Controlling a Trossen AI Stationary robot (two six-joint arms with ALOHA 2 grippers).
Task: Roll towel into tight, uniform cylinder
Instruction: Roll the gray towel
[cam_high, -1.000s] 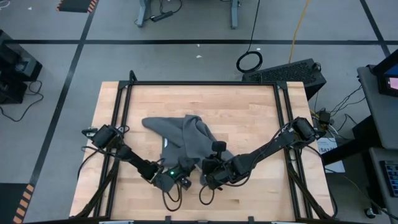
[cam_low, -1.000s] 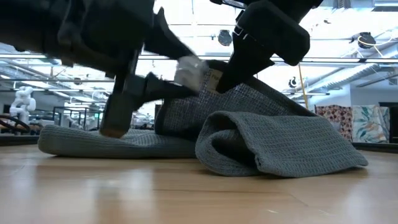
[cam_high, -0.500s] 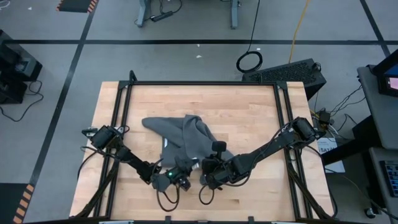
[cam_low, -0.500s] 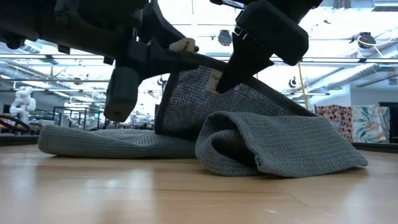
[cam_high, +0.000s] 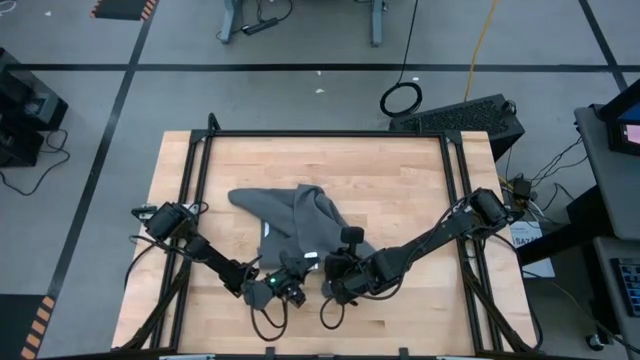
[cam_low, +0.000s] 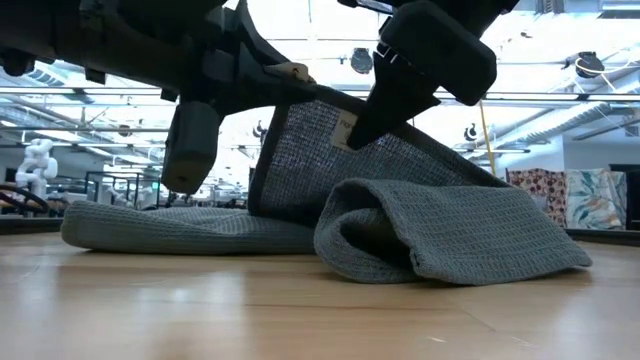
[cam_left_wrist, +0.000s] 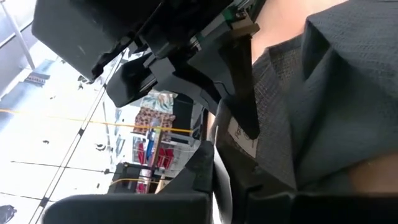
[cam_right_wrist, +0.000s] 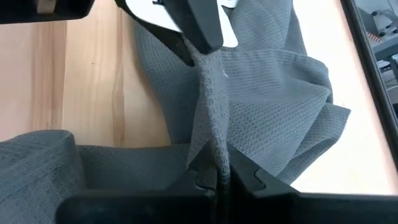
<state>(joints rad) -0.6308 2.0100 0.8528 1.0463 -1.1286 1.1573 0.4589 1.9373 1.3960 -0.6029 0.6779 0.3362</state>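
- The towel (cam_high: 296, 222) lay crumpled around the middle of the table (cam_high: 400, 180), its near edge lifted toward six o'clock, not yet a roll
- The right gripper (cam_right_wrist: 214, 177) was clenched on that raised edge, cloth pinched thin between its fingers
- The left gripper (cam_low: 290, 75) pinched the same edge just beside it, at about nine o'clock from the right one, near the white tag (cam_low: 345, 128)
- The cloth looked soft, light and limp; it sagged between holds, so gripping the hem at two spread points seemed best
- Bare wood lay open at three o'clock and twelve o'clock; the near table edge was close
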